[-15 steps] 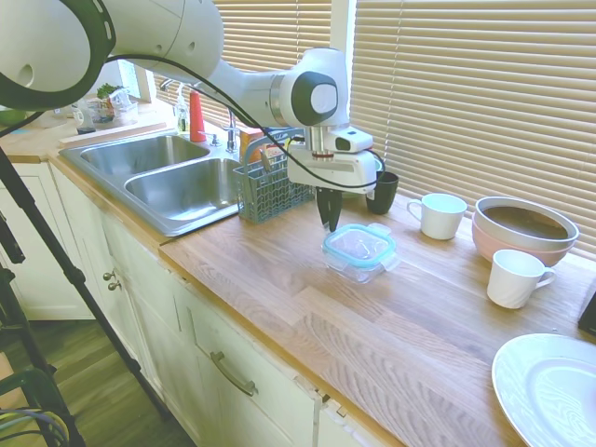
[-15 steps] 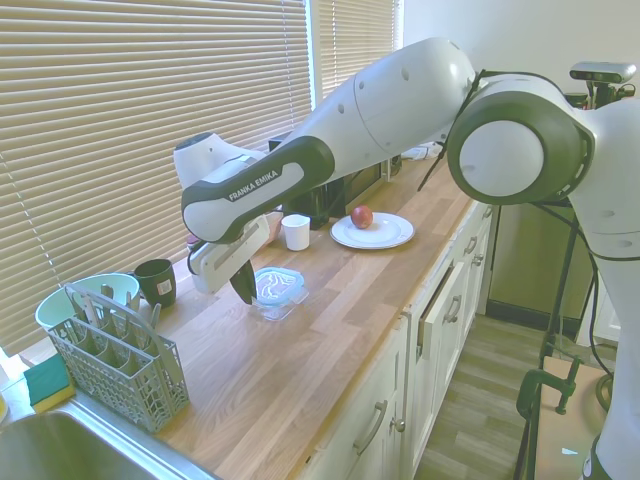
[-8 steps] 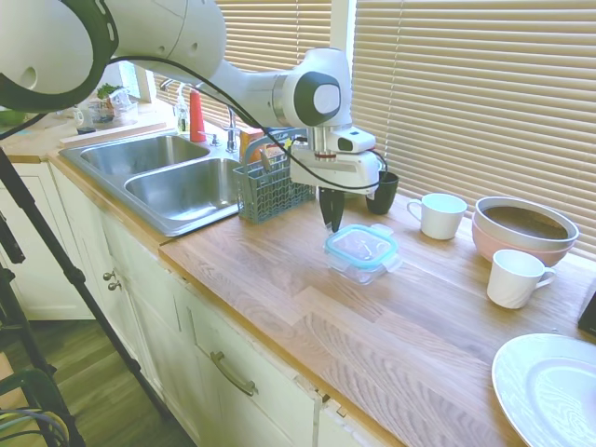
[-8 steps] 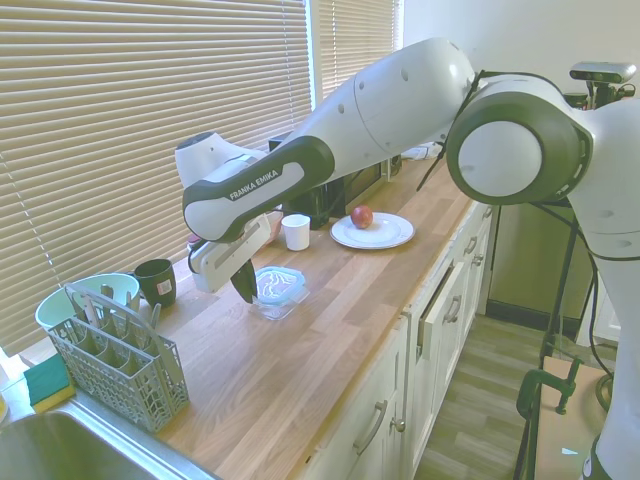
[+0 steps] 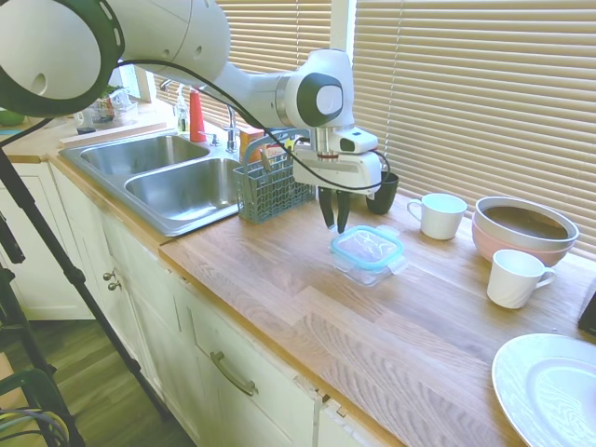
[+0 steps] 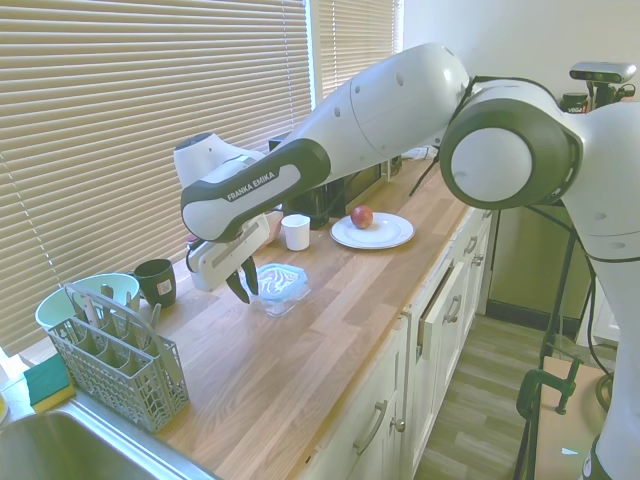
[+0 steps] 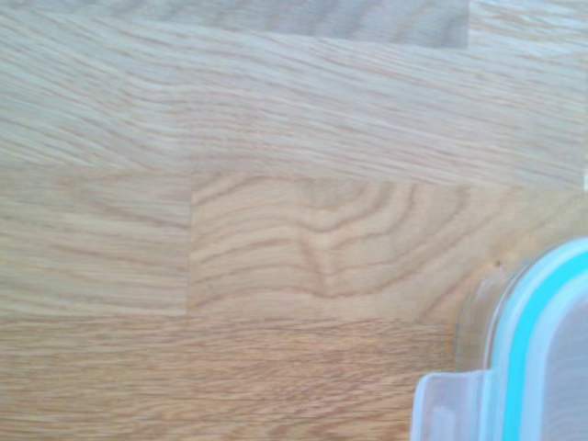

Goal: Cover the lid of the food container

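Arm reaches in over the wooden countertop [image 5: 307,307] from the sink side, forearm roughly level, wrist bent so the gripper [image 5: 333,223] points straight down. In the second exterior view the gripper [image 6: 243,290] hangs just beside the near-sink edge of the container, tips a little above the wood. Fingers stand slightly apart, a narrow gap between them, nothing held.

Lid [image 5: 367,248], clear with teal rim seal, sits on top of the food container [image 5: 365,270]; both rest on the countertop just beside the gripper, on the side away from the sink. From the other side, lid [image 6: 274,280] on the food container [image 6: 281,301], seemingly level. Whether the snap tabs are pressed down, cannot tell.

Wrist view: mostly bare wood grain; one corner of the lid [image 7: 533,349] with its teal band and a clear tab showing at the frame's edge.

Around it: grey utensil basket [image 5: 270,191] by the double steel sink [image 5: 168,177]; dark cup [image 5: 383,192] behind the gripper near the blinds; two white mugs [image 5: 438,215] [image 5: 515,277]; stacked bowls [image 5: 524,228], pink beneath; large white plate [image 5: 549,386] at the counter's far end. Second exterior view also shows a pale green bowl [image 6: 75,295] behind the basket and an apple [image 6: 362,216] on a white plate.
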Available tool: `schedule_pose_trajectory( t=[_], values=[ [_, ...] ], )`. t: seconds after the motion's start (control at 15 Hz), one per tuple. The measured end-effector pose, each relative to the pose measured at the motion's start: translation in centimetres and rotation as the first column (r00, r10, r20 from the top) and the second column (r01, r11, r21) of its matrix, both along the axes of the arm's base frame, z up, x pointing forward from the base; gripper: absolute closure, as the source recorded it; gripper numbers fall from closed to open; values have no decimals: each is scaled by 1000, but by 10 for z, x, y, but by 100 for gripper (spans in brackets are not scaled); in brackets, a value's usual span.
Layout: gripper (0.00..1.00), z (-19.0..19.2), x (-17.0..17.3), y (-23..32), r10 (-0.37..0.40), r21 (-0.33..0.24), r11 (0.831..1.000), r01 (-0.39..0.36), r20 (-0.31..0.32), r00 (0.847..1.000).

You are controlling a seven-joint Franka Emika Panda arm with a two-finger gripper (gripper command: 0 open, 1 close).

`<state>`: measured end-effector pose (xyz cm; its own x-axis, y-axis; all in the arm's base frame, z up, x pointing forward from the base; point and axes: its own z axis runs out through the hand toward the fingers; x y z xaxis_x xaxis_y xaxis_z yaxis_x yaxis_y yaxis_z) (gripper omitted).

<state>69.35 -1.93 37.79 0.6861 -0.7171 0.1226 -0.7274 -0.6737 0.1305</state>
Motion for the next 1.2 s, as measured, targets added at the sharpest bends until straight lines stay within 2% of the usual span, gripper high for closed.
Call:
schedule_pose_trajectory(
  t=[0.27, 0.6, 0.93, 1.2],
  values=[
    [0, 5, 1, 0, -5, -1, 1000, 5, 9, 1000],
    [0, 31, -9, -2, -9, 5, 1000, 9, 38, 999],
    [0, 52, -61, -20, -18, 46, 999, 16, 38, 999],
    [0, 38, -111, -33, -12, 79, 997, 10, 30, 999]
  ],
)
